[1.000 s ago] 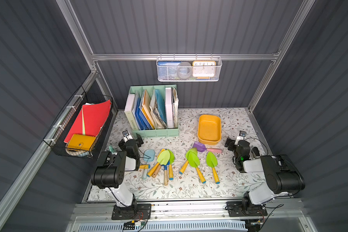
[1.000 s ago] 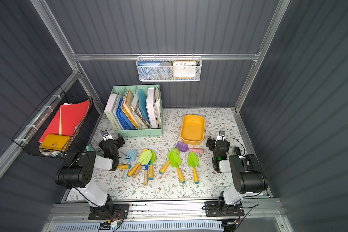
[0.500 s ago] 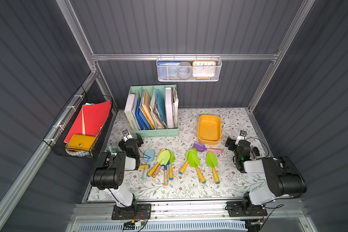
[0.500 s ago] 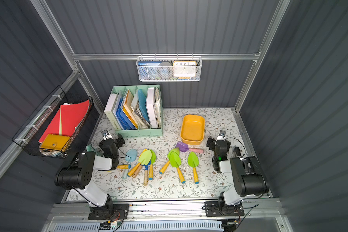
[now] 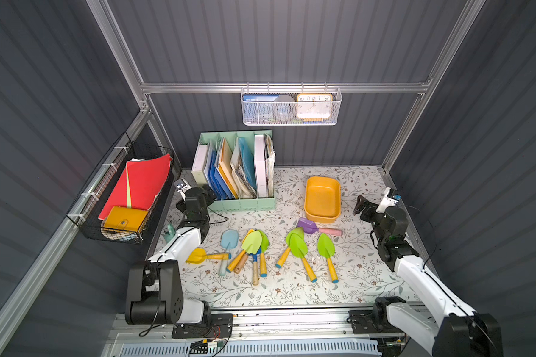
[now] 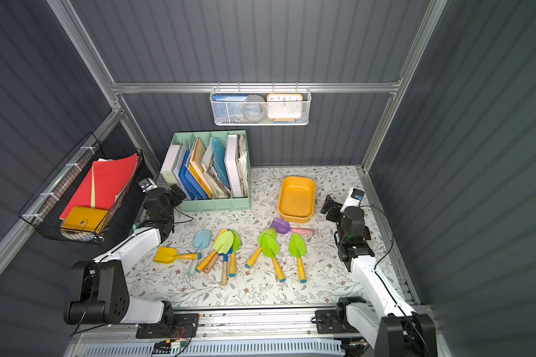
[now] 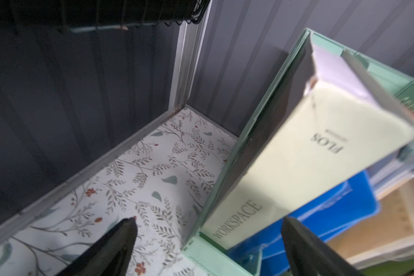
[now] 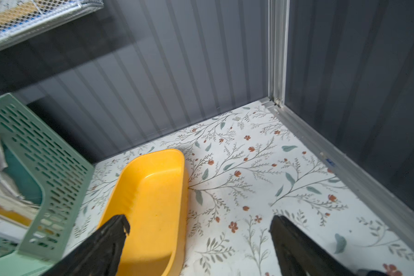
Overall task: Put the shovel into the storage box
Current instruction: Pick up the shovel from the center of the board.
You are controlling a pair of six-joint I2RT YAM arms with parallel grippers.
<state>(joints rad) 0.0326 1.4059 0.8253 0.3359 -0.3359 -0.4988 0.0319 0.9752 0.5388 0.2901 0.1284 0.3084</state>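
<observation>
The storage box [image 5: 322,197] [image 6: 296,199] [image 8: 153,203] is a shallow mustard-yellow tub, empty, on the floral mat at the back right. Several toy shovels lie in front of it. A purple shovel [image 5: 307,226] [image 6: 280,225] with a pink handle lies nearest the box, then green shovels [image 5: 326,245], a light blue shovel [image 5: 229,239] and a yellow one [image 5: 197,256]. My right gripper [image 5: 361,205] [image 6: 328,207] [image 8: 199,219] hangs open just right of the box, holding nothing. My left gripper [image 5: 209,194] [image 6: 176,194] [image 7: 208,222] is open and empty at the file holder's left front corner.
A mint-green file holder [image 5: 242,204] [image 7: 208,253] full of folders stands at the back left. A white mesh basket [image 5: 291,108] hangs on the back wall and a black wire basket [image 5: 121,191] on the left wall. Dark walls close in the mat [image 5: 369,272] on three sides.
Both wrists have shifted a little toward the back wall. The jaws stay open. The shovels and the box have not moved.
</observation>
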